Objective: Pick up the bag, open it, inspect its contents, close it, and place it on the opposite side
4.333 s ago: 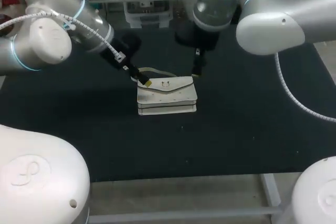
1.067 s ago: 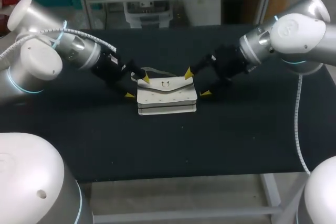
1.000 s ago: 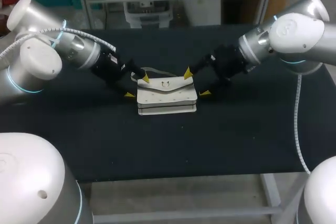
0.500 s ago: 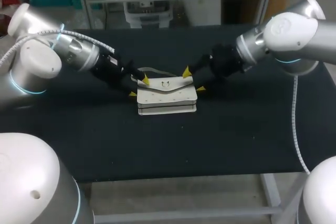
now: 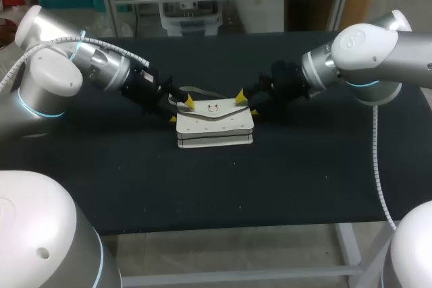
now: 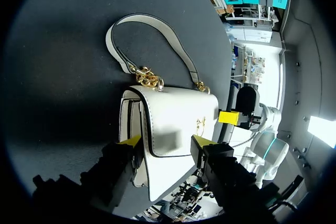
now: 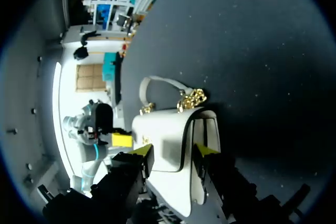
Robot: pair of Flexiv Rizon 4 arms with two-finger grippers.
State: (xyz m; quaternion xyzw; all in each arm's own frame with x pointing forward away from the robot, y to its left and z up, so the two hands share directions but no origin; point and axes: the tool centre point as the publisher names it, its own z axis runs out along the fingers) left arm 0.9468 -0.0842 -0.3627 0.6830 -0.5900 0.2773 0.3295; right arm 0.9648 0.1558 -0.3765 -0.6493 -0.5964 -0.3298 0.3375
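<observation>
A white handbag (image 5: 214,123) with a gold clasp lies flap-up in the middle of the black table, its strap (image 5: 202,91) on the far side. My left gripper (image 5: 181,110) is at the bag's left end, and its yellow tips are closing on both sides of that end. My right gripper (image 5: 247,104) is closing on the right end the same way. In the left wrist view the bag (image 6: 173,124) sits between my left gripper's (image 6: 167,141) fingers, with the strap (image 6: 152,30) and gold chain ahead. The right wrist view shows the bag (image 7: 163,135) between my right gripper's (image 7: 173,150) fingers.
The black table top (image 5: 304,180) stretches wide on both sides of the bag and toward the front edge (image 5: 223,227). Nothing else lies on it.
Both grippers have narrowed from wide open around the bag's ends, and both arms drew in slightly toward it. The bag has stayed in place.
</observation>
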